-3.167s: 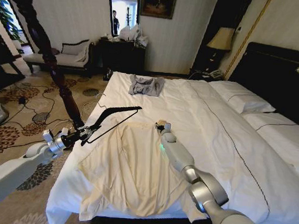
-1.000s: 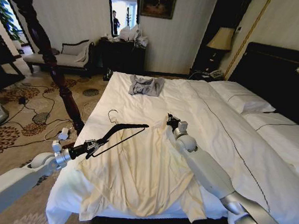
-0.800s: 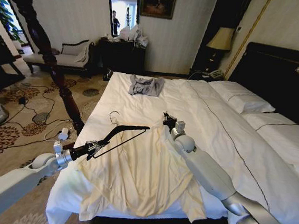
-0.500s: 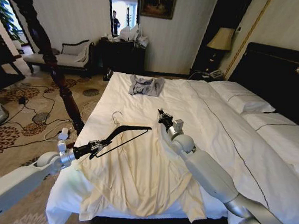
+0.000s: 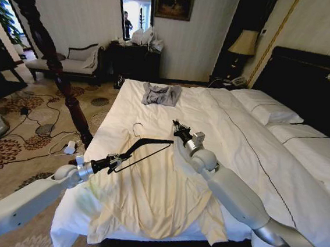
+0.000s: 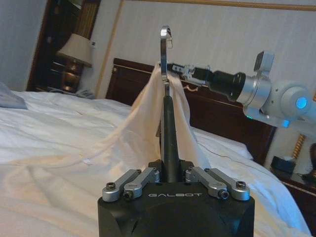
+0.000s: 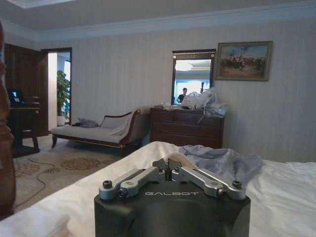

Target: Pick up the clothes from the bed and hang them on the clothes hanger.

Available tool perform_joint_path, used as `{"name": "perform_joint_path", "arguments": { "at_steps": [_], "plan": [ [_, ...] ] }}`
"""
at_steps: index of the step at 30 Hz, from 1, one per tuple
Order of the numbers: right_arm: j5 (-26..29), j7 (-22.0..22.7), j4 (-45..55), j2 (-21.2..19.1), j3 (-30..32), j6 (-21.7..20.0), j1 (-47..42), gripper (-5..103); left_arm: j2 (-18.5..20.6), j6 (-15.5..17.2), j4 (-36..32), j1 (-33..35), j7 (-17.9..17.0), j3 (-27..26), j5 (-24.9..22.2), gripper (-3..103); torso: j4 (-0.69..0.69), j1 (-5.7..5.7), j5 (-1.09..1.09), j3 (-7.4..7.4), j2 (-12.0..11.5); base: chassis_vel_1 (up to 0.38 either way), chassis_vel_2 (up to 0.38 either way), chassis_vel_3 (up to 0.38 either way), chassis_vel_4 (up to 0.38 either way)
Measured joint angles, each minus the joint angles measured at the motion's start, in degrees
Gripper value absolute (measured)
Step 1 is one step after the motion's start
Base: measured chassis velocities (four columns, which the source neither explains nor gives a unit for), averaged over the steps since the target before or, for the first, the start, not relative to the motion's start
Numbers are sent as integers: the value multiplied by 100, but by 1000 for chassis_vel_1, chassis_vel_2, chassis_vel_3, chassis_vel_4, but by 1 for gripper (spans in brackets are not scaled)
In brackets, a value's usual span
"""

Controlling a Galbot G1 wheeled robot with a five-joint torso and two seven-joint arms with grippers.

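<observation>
The cream clothes [image 5: 146,197] lie spread on the near part of the white bed [image 5: 251,143]. My right gripper [image 5: 179,128] is shut on the collar and holds it lifted off the duvet; in the right wrist view a bit of cream cloth [image 7: 177,160] shows between the shut fingers [image 7: 160,170]. My left gripper [image 5: 114,161] is shut on one end of the black clothes hanger [image 5: 151,145], whose far tip reaches the raised collar. In the left wrist view the hanger [image 6: 169,128] stands before the lifted cloth [image 6: 143,128], its wire hook [image 6: 165,39] close to the right gripper [image 6: 180,69].
A small grey garment [image 5: 161,94] lies at the far end of the bed. A dark carved bedpost [image 5: 59,72] stands left of the bed, with cables [image 5: 41,129] on the patterned carpet. White pillows [image 5: 266,107] and a black headboard [image 5: 310,73] are on the right.
My left gripper has carried the hanger rightward, up to the collar. My right gripper has lifted the collar and shifted it a little left and nearer to me.
</observation>
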Motion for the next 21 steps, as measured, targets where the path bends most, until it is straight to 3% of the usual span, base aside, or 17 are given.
{"name": "perform_joint_path", "arguments": {
  "at_steps": [3, 14, 21],
  "plan": [
    [82, 14, 168, -22, 17, -42, -66, 1, -124, 0, 131, -308, 3, 341, -8, 16, -1, 1, 1, 0, 0, 0, 0, 0, 0],
    [338, 36, 577, -168, 78, -123, -241, 1, -349, -3, 506, -789, 29, 835, -98, 16, 1, 0, 1, -1, 0, 0, 0, 0, 0],
    [348, 39, 722, -221, 190, -142, -460, 1, -740, 8, 697, -1234, -49, 1198, -169, 16, -3, 1, 0, 0, 0, 0, 0, 0, 0]
  ]
}}
